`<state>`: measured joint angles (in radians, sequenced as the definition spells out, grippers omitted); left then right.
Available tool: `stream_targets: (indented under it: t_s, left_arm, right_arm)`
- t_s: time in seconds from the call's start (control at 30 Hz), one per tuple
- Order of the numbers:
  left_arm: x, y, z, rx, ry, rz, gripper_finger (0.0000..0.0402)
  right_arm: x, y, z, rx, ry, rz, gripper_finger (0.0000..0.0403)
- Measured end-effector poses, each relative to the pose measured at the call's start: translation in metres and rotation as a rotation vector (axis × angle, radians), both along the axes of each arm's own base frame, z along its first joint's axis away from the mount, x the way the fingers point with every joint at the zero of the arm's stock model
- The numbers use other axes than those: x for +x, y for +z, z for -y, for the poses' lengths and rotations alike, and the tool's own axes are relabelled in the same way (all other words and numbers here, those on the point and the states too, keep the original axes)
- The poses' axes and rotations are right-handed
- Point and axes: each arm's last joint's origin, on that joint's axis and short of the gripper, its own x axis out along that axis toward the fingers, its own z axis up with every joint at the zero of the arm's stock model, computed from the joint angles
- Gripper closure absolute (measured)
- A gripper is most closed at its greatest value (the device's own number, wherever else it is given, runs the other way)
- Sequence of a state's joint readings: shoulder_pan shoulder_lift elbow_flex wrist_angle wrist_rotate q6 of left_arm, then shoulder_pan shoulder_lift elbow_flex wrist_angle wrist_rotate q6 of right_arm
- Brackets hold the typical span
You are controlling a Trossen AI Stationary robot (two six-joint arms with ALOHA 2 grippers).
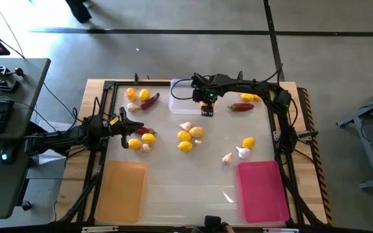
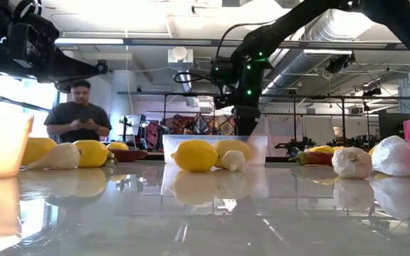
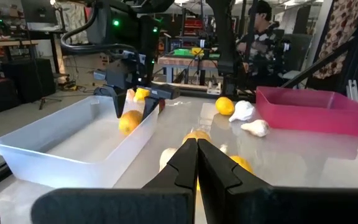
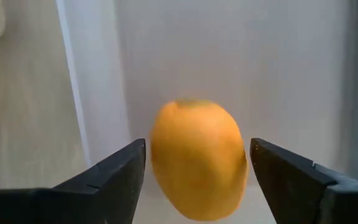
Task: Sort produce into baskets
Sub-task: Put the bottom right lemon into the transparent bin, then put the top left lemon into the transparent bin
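The right gripper (image 4: 194, 171) hangs released over the clear tray (image 3: 55, 143), a lemon (image 4: 197, 158) between its parted fingers, while the left gripper (image 3: 197, 163) is clenched.

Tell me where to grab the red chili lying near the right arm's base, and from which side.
Grip the red chili across its thicker middle, coming straight down from above. It lies flat and lengthwise, apart from the yellow fruit behind it, so fingers closing across its narrow width should fit either side.
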<state>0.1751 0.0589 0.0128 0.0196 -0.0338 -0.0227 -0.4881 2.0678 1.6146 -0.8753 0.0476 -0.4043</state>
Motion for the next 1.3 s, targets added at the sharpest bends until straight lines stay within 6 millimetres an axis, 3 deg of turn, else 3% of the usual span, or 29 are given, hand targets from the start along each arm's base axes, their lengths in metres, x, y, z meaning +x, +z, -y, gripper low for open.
stream_targets:
  t_s: [0.2,0.4,0.57,0.8,0.93,1.13,1.3]
  left_arm:
    - [0.0,0.0,0.0,0.0,0.0,0.0,0.0401]
    - [0.0,0.001,0.0,0.001,0.0,0.007,0.0402]
    - [0.0,0.006,0.0,0.048,0.001,0.05,0.0402]
    - [0.0,0.006,0.0,0.003,0.001,0.064,0.0401]
    - [-0.001,0.011,-0.001,-0.003,0.021,0.115,0.0402]
    - [0.001,0.014,-0.005,-0.062,0.156,0.016,0.0402]
    - [0.009,0.022,-0.012,-0.106,0.254,-0.104,0.0401]
  right_arm:
    - [-0.002,0.003,-0.002,0.002,0.005,-0.009,0.012]
    - [-0.006,0.034,-0.013,-0.072,-0.025,0.04,0.0141]
    - [-0.006,0.059,-0.028,-0.054,-0.033,0.166,0.0204]
    - [-0.012,0.043,-0.057,-0.108,0.027,0.29,0.0328]
    - [-0.026,0.057,-0.077,-0.17,0.049,0.495,0.0392]
    - [-0.06,0.057,-0.092,-0.244,0.003,0.76,0.0387]
    - [-0.076,0.061,-0.093,-0.354,-0.002,0.915,0.0401]
